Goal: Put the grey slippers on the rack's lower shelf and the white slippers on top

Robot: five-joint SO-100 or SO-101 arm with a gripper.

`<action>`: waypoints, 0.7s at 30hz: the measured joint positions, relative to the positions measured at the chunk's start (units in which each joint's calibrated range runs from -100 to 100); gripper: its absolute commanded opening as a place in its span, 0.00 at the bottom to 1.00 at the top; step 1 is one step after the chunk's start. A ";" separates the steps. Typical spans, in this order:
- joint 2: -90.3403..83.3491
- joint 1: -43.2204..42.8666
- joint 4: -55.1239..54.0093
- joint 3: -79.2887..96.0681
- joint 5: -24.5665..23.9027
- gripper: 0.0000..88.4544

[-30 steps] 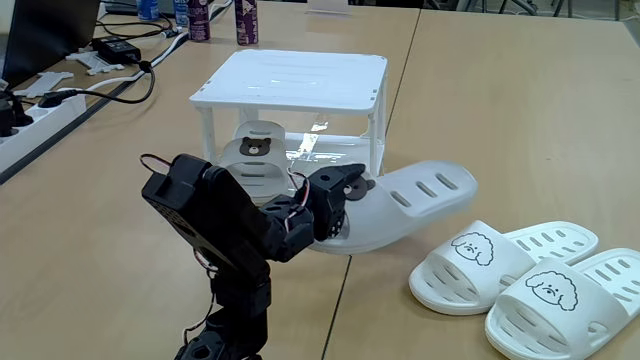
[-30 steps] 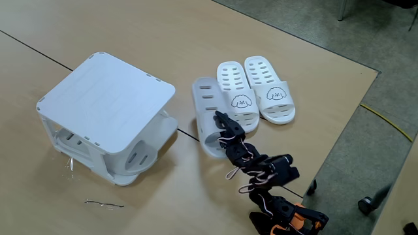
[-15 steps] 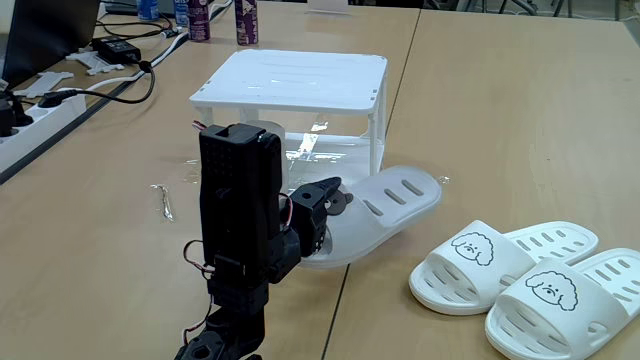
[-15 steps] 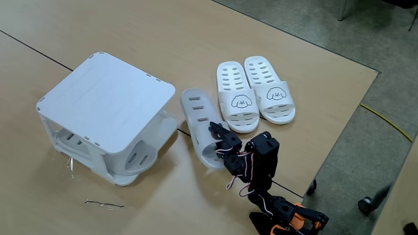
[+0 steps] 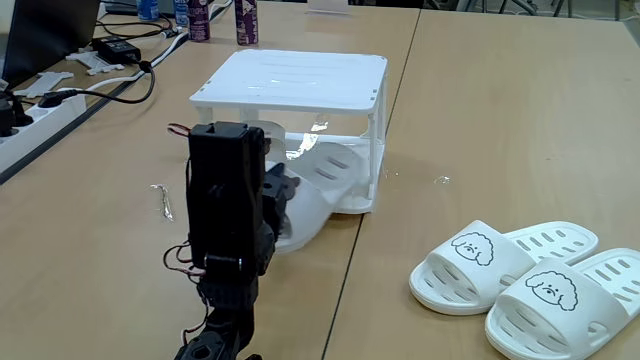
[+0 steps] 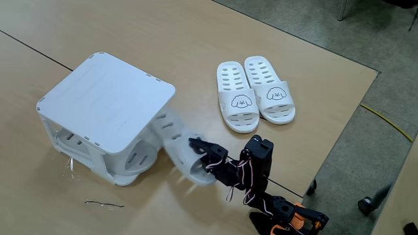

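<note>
Wooden desk tops [image 5: 500, 130] fill the room, with cables at ten o'clock in a fixed view. On one desk stands the small white plastic two-tier rack [image 5: 290, 110] [image 6: 104, 114]. One light grey rubber slipper [image 5: 318, 195] [image 6: 175, 143] is halfway onto the shiny white lower shelf [image 5: 345, 160], heel end first. Another grey slipper [image 5: 255, 140] already sits inside. The black gripper [image 6: 196, 147] is closed on the slipper's strap. The slipper looks light and bendy, so holding the strap seems best. The two white rubber puppy-face slippers [image 5: 520, 275] [image 6: 255, 94] wait at four o'clock from the rack. The flat white top board [image 6: 108, 98] is bare.
</note>
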 measured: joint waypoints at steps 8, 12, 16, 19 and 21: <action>1.81 -1.65 0.00 -1.80 0.00 0.01; 7.92 -1.72 0.00 -7.64 0.00 0.01; 14.35 -1.72 1.29 -16.26 0.00 0.01; 15.34 -0.97 7.47 -22.73 0.00 0.01; 15.34 -0.52 14.16 -29.02 0.00 0.01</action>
